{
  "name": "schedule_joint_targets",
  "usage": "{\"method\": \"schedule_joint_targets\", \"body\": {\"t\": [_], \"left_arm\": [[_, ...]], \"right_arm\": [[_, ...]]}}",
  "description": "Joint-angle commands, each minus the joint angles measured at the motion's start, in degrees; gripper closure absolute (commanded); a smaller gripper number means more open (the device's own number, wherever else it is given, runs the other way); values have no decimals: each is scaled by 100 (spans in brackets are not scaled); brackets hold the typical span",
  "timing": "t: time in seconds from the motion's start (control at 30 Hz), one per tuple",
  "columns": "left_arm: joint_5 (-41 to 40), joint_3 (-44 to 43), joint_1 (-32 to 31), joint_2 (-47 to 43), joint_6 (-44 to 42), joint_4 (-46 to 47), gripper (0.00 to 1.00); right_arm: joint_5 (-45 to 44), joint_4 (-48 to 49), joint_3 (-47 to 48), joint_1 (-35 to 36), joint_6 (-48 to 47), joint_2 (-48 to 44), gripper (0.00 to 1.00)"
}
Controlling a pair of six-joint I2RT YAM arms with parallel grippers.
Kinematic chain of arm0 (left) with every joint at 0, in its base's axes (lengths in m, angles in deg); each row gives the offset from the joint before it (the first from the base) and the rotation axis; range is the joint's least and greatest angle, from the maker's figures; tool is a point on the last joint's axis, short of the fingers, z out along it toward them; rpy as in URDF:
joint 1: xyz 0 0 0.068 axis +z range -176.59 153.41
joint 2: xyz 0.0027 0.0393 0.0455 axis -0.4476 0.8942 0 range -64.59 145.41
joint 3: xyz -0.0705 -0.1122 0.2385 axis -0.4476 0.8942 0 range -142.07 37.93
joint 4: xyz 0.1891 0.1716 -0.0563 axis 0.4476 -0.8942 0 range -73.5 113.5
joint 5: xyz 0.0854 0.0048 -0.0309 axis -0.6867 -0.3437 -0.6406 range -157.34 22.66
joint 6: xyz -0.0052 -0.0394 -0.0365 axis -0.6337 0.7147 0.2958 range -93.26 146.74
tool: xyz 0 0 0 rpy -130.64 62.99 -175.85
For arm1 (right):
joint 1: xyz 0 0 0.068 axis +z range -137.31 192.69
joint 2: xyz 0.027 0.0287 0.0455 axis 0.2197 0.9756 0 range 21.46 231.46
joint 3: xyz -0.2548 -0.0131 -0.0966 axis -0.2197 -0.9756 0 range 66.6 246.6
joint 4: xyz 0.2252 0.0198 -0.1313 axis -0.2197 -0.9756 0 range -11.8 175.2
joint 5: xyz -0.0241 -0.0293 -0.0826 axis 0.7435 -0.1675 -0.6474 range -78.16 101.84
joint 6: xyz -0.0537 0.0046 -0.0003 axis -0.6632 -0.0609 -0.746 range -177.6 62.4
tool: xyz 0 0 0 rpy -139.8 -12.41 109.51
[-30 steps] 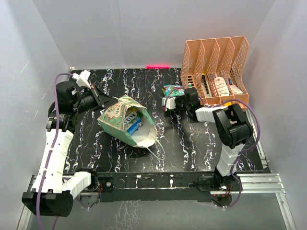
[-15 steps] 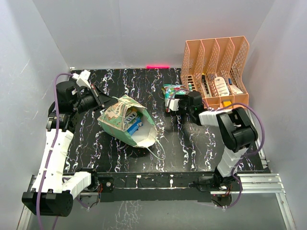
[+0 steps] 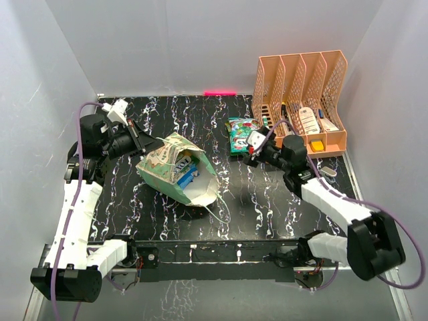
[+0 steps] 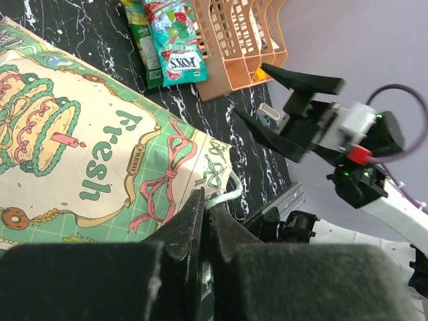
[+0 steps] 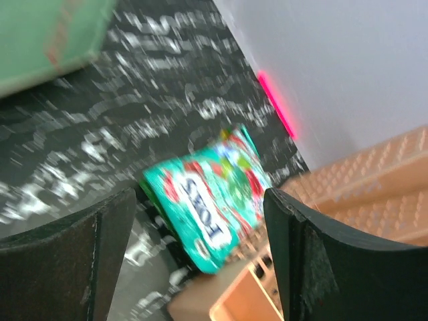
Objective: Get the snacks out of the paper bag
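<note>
table [image 3: 267,200] black with white marbling; bag [image 3: 160,166] mint green, cream panel with cake and pink bows; packet [image 3: 239,136] teal with red fruit; organizer [image 3: 299,77] peach-orange mesh; left arm [image 3: 73,221] white, black joints

On my table [image 3: 267,200] the bag [image 3: 177,175] lies on its side, left of centre, packets [image 3: 185,172] in it. Right of it a loose packet [image 3: 241,134], perhaps atop another, lies just beside the organizer [image 3: 301,93].
</note>
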Motion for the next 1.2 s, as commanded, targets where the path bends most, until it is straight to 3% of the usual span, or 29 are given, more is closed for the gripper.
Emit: {"method": "schedule_joint_targets", "body": {"t": [0.0,0.17,0.33,0.53,0.63,0.7,0.93,1.1,1.17], "left_arm": [[236,-81,-10,-93,-563,-250,100],[149,-42,-35,-296,-1588,-735,100],[31,458,-104,-705,-1643,-478,100],[200,913,-106,-1106,-1380,29,100],[352,966,-101,-1203,-1187,210,100],[438,977,-106,-1197,-1120,296,100],[408,1065,-102,-1167,-1082,413,100],[448,1272,-104,-1256,-947,668,100],[471,1402,-102,-1311,-892,767,100]], "right_arm": [[873,67,-246,637,1307,-752,21],[991,247,-578,2064,1156,-1298,22],[471,440,-417,3186,536,-782,27],[-932,805,102,4006,-112,390,46],[-1875,1223,369,4128,-76,1003,67],[-2297,1296,582,4158,14,1386,75],[-2298,1992,1007,4580,904,2209,77],[-1467,3310,835,4917,1748,2319,77],[-1636,3836,580,4913,1756,2304,75]]}}
